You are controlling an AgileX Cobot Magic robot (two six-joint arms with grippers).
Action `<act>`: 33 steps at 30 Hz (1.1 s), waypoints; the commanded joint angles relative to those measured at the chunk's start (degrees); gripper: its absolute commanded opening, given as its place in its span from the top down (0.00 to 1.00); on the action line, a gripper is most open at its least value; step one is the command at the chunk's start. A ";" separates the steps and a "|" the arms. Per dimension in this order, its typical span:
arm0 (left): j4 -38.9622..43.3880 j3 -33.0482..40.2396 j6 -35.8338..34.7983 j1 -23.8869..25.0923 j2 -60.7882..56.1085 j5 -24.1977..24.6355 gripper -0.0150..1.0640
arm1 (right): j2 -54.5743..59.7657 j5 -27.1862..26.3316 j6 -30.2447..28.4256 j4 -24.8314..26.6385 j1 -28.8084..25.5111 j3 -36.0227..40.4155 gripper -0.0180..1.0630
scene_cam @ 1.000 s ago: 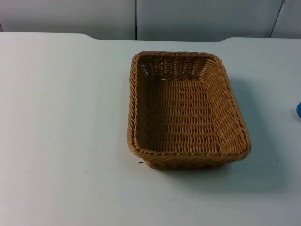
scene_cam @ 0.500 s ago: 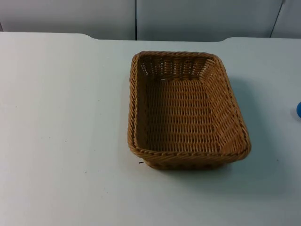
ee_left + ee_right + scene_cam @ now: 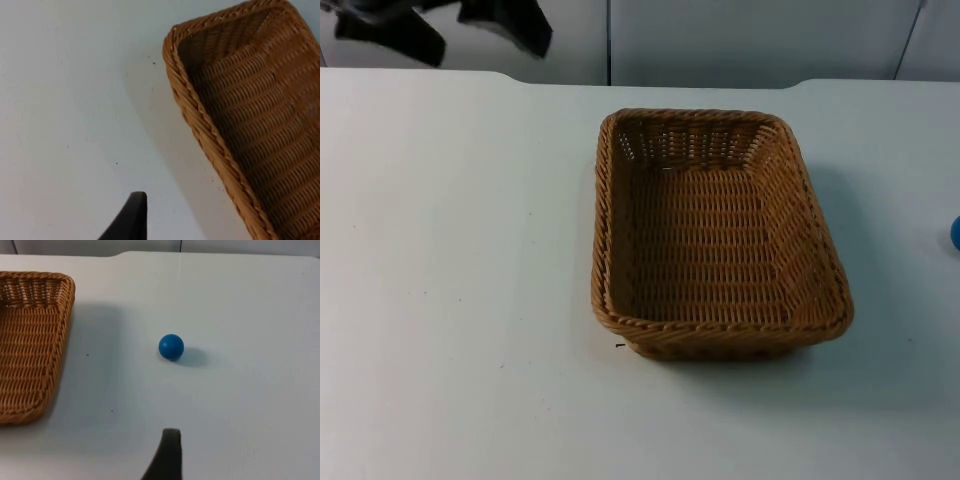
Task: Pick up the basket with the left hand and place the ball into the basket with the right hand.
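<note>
Sitting apart on the table [image 3: 440, 300]: one basket [image 3: 715, 235], one ball [image 3: 171, 346].

Looks like a lab test bench: plain white table [image 3: 450, 250], grey partition wall [image 3: 740, 40] of flat panels along the far edge. Bare staged setup, just a wicker basket [image 3: 720, 235] and a small blue ball [image 3: 171, 346] on it.

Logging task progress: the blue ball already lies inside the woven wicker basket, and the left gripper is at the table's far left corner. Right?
Not quite. The blue ball lies on the white table, apart from the empty woven wicker basket, as the right wrist view shows. The left gripper is indeed at the far left corner.
</note>
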 commanded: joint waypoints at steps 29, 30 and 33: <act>-5.35 -8.52 -1.99 -9.76 20.53 -3.64 0.02 | 0.23 0.55 0.00 0.00 -0.28 -0.36 0.28; -5.50 -8.52 -2.09 -10.10 20.72 -4.26 0.02 | 0.23 0.55 0.00 0.00 -0.28 -0.36 0.28; -6.06 -8.52 -2.22 -10.48 21.54 -5.10 0.02 | 0.23 0.55 0.00 0.00 -0.28 -0.36 0.28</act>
